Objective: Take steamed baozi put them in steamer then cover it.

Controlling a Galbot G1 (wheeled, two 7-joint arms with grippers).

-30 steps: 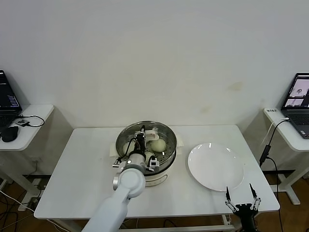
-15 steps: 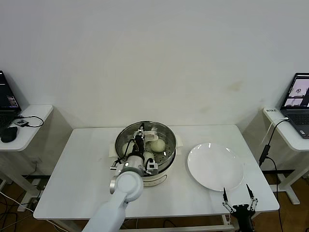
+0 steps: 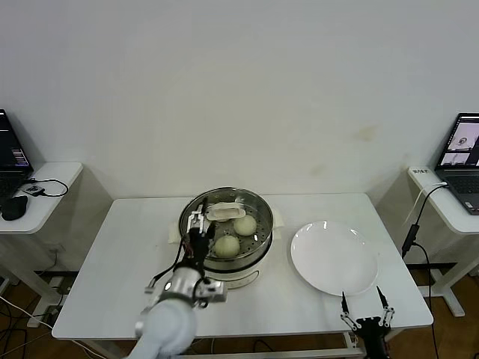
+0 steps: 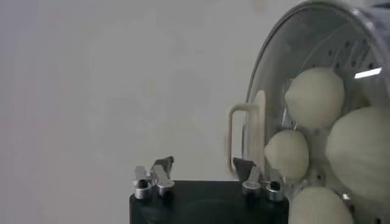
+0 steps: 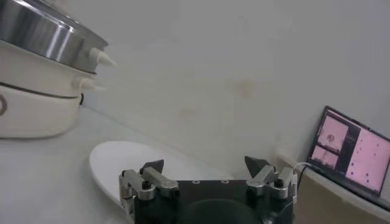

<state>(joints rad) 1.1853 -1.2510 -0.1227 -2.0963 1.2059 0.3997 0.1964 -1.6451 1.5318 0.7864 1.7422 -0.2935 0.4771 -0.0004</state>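
The steamer (image 3: 257, 203) stands at the table's middle on its cream cooker base. The clear glass cover lies on it, its cream handle (image 3: 224, 212) at the centre. Baozi show through the glass, one (image 3: 245, 224) at the right and one (image 3: 227, 245) at the front. My left gripper (image 3: 197, 224) is open and empty, at the steamer's left front rim, clear of the handle. In the left wrist view the gripper (image 4: 204, 165) faces the cover handle (image 4: 260, 122) with baozi (image 4: 314, 96) behind the glass. My right gripper (image 3: 361, 301) is open and empty at the front right edge.
An empty flat white plate (image 3: 333, 258) lies right of the steamer; it also shows in the right wrist view (image 5: 140, 163). Side tables with laptops (image 3: 465, 149) flank the table. A cable (image 3: 416, 217) hangs at the right.
My left gripper has drawn back from the cover handle toward the front left and now stands open off it. The right gripper has stayed nearly still at the front edge.
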